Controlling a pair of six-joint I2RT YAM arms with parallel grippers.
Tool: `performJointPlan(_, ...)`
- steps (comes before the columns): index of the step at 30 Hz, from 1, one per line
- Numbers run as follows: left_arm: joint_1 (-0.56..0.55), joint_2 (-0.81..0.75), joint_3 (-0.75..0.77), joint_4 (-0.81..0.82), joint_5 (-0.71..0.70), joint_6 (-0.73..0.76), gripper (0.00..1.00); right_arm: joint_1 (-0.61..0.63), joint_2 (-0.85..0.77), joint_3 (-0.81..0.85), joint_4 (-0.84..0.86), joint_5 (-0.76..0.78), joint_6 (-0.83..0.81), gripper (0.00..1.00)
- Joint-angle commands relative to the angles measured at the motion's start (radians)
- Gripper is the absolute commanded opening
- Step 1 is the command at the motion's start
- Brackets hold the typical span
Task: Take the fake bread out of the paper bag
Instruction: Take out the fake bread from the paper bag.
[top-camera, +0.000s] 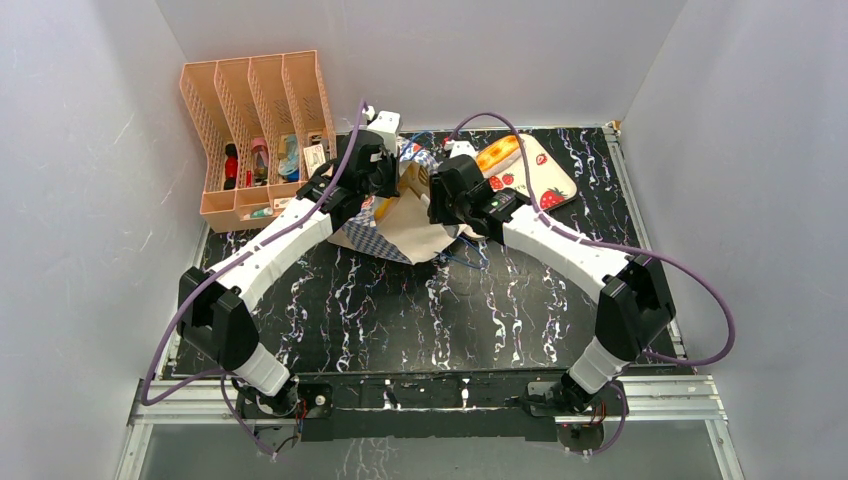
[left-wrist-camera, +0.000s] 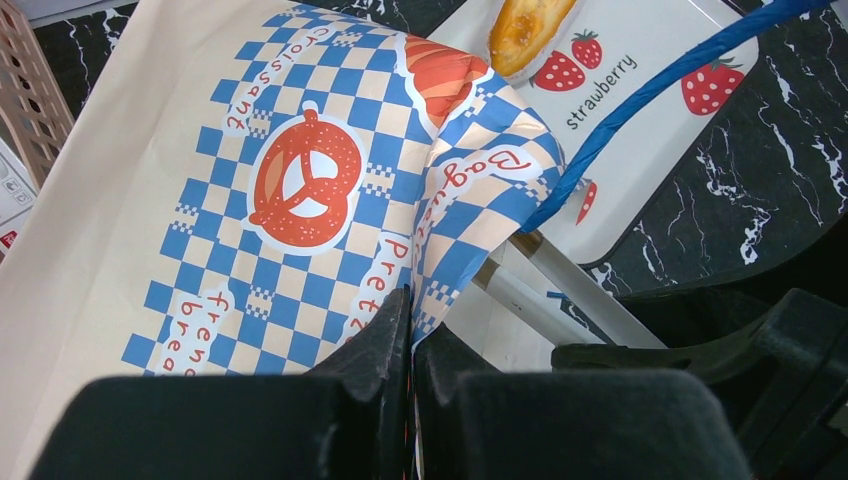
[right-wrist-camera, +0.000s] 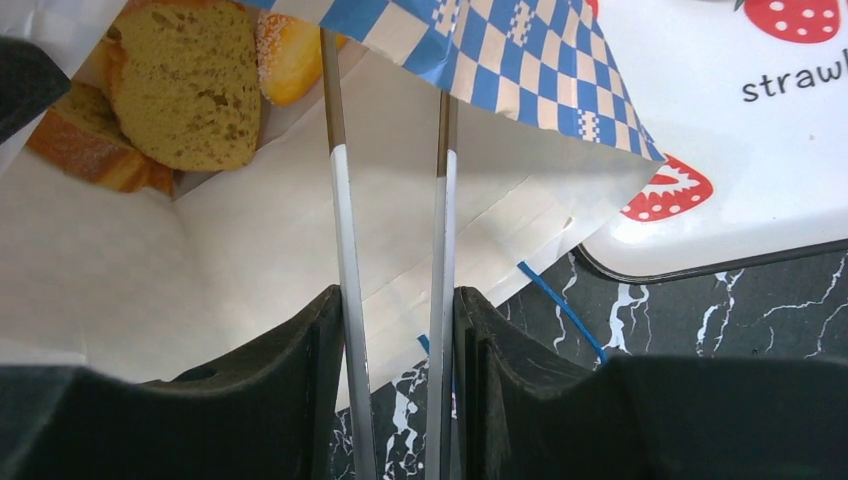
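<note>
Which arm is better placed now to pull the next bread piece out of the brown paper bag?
Right. The right gripper holds silver metal tongs aimed into the blue checkered paper bag, toward the brown toast-like slice. The left gripper is busy pinching the bag's edge.

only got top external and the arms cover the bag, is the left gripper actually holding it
observer: yes, the left gripper is pinched shut on the checkered edge of the paper bag.
operator: and the right one, whats it got
observer: the right gripper holds metal tongs, which point into the bag's mouth.
operator: any bread in there
observer: yes, a toast-like slice, a sugared donut and a browner piece lie inside. The tongs are not closed on any of them.
</note>
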Motion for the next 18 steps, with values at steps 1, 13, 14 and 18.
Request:
performJointPlan(1, -0.004, -0.056, -0.002, -0.020, 0.012, -0.013, 0.00, -0.002, 0.002, 0.011, 0.114, -0.038, -0.007, 0.04)
performJointPlan(13, -0.004, -0.044, 0.073, -0.098, 0.074, 0.012, 0.00, -0.004, 0.135, 0.078, 0.149, -0.025, -0.022, 0.29)
performJointPlan(14, -0.004, -0.043, 0.076, -0.102, 0.079, 0.012, 0.00, -0.004, 0.154, 0.078, 0.158, -0.024, -0.021, 0.29)
performJointPlan(18, -0.004, -0.036, 0.087, -0.113, 0.101, 0.013, 0.00, -0.004, 0.185, 0.090, 0.192, 0.000, -0.014, 0.31)
